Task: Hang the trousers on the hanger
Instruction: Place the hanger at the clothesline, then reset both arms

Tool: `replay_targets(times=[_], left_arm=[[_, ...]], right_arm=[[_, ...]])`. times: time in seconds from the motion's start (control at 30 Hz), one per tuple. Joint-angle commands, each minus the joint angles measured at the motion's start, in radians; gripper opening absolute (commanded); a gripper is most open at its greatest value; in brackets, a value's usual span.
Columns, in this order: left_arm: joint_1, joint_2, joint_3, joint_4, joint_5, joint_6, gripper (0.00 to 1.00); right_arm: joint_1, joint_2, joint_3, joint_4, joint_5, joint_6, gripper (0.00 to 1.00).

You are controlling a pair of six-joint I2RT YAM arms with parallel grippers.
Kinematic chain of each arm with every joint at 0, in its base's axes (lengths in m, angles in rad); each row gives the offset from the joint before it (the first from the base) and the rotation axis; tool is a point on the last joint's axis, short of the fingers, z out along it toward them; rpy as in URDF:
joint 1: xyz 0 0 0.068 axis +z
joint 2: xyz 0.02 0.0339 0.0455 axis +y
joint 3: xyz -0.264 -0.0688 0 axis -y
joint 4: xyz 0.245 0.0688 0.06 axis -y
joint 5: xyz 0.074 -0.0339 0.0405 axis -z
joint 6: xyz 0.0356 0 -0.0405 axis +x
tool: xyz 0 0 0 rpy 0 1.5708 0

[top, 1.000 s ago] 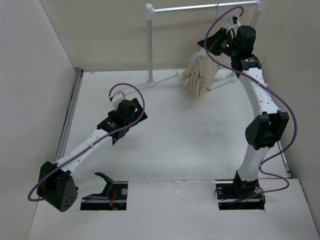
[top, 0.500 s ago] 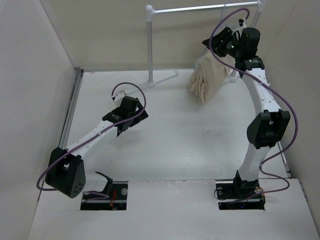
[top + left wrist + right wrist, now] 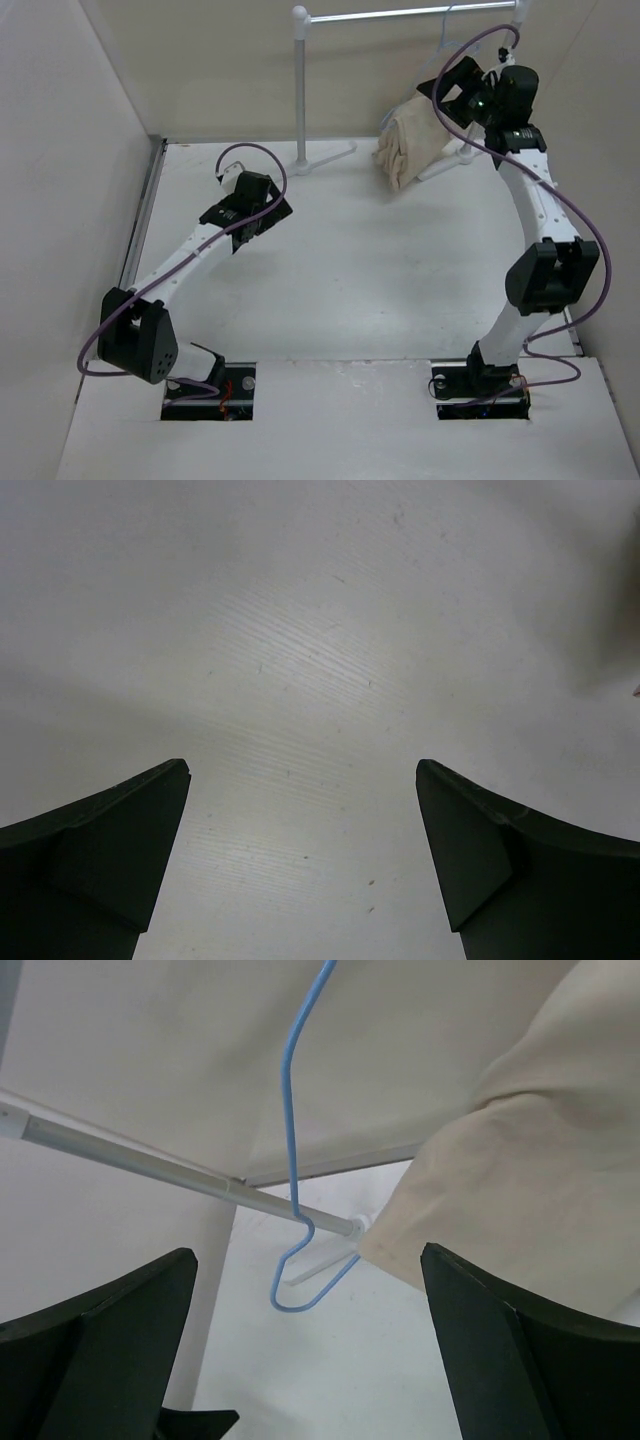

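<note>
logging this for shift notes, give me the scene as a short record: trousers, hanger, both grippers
trousers: beige, bunched, hanging under the rack rail
hanger: blue wire, one side running behind the cloth
left gripper: open, holding nothing, over bare table
right gripper: open, holding nothing, up beside the trousers
task: trousers look hung, both arms free

We see a white counter [image 3: 380, 280] spanning the middle of the frame. A white tubular rack [image 3: 299, 90] stands on it at upper centre, and two arm bases [image 3: 480, 385] sit at its bottom edge.
</note>
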Motion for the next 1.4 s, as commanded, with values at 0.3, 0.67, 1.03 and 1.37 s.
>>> replay_targets(times=[0.3,0.67,1.03,1.37], left_arm=[[-0.035,0.153,0.193,-0.101,0.000,0.050,1.00],[-0.076,0.245,0.190,-0.077,0.049,0.054,1.00],[-0.099,0.297,0.213,-0.049,0.085,0.070,1.00],[-0.101,0.298,0.196,-0.025,0.092,0.076,1.00]], right_arm=[[-0.046,-0.416,-0.564,-0.036,0.350,-0.035,1.00],[-0.109,-0.519,-0.967,-0.246,0.536,0.028,1.00],[-0.083,-0.470,-0.888,-0.295,0.541,0.024,1.00],[-0.079,-0.456,-0.813,-0.309,0.539,0.016,1.00]])
